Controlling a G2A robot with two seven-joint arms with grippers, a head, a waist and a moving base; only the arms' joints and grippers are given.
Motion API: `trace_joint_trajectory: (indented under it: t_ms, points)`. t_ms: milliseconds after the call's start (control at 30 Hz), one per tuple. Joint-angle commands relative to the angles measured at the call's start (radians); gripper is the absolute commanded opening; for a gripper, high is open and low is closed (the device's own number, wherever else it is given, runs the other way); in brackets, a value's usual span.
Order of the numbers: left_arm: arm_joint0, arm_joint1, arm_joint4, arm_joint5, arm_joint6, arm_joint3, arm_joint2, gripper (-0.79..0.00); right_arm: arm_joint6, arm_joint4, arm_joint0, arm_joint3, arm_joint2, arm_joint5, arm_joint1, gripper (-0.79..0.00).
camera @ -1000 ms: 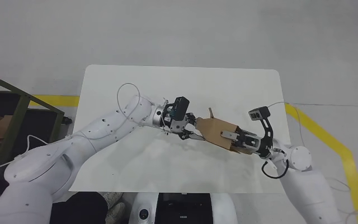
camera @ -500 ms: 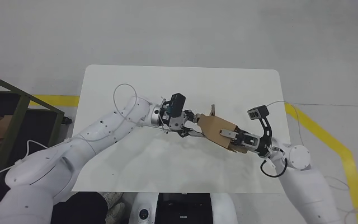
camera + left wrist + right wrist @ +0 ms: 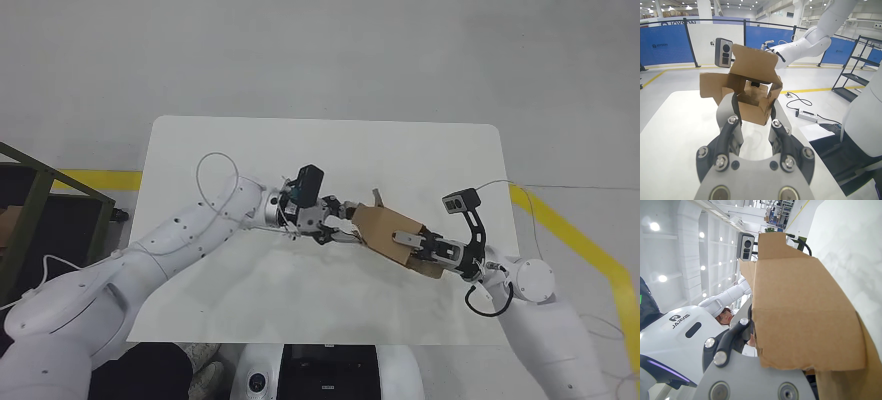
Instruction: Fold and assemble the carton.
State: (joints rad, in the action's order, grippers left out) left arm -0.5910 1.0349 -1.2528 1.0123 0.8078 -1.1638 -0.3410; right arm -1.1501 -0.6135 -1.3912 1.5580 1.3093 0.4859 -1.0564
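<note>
Left tool (image 3: 753,106) spread, tips straddling open end of carton (image 3: 753,75) | right tool (image 3: 418,246) pinching opposite wall, carton high over table (image 3: 250,150) | risk of buckling loose flaps or twisting carton out of pinch through closing off-crease

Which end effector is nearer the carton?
Right. The right end effector grips the carton at one end; the left end effector sits open at the opposite end, contact unclear.
</note>
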Motion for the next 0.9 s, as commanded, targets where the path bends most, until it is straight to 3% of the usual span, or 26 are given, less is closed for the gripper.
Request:
trace_joint_trajectory:
  t_ms: [0, 333, 867]
  points:
    - [0.002, -0.002, 0.013, 0.0, 0.0, 0.002, 0.002, -0.449, 0.0, 0.001, 0.0, 0.001, 0.0, -0.001, 0.0, -0.785]
    - [0.011, -0.003, 0.04, 0.0, 0.0, 0.013, 0.008, -0.468, 0.0, 0.006, 0.004, 0.013, -0.002, -0.011, 0.001, -0.785]
    - [0.01, 0.034, -0.019, -0.008, -0.057, -0.004, -0.018, -0.453, 0.003, 0.011, -0.002, 0.022, 0.001, -0.008, 0.003, -0.785]
